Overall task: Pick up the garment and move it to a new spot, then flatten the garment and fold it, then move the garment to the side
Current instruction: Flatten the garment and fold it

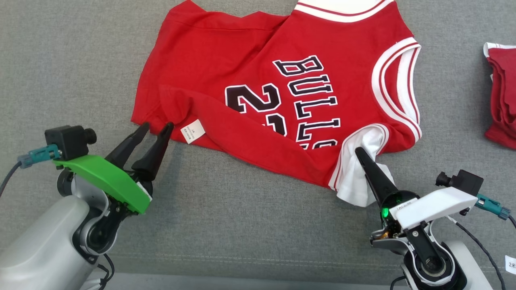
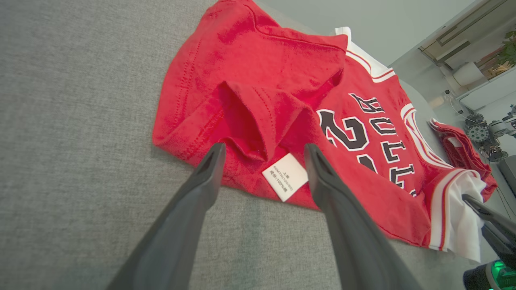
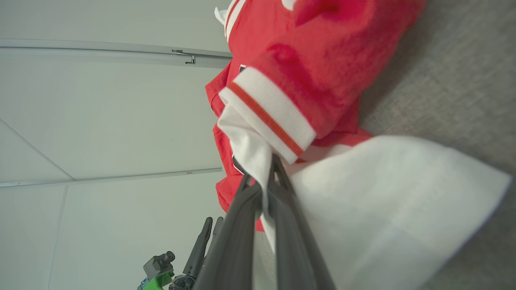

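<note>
Right fingers pinch the garment; left fingers spread at its edge.

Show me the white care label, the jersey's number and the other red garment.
white care label (image 2: 285,176), left wrist view, middle of the tag
jersey's number (image 1: 254,98), head view, first black digit
other red garment (image 1: 504,104), head view, red folded part

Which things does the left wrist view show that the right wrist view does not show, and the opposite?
Left wrist view: white care label, black number, a second red garment. Right wrist view: white wall panels, the left arm's green cover. Both: grey surface, open left hand, right hand shut on the red jersey's white cloth.
</note>
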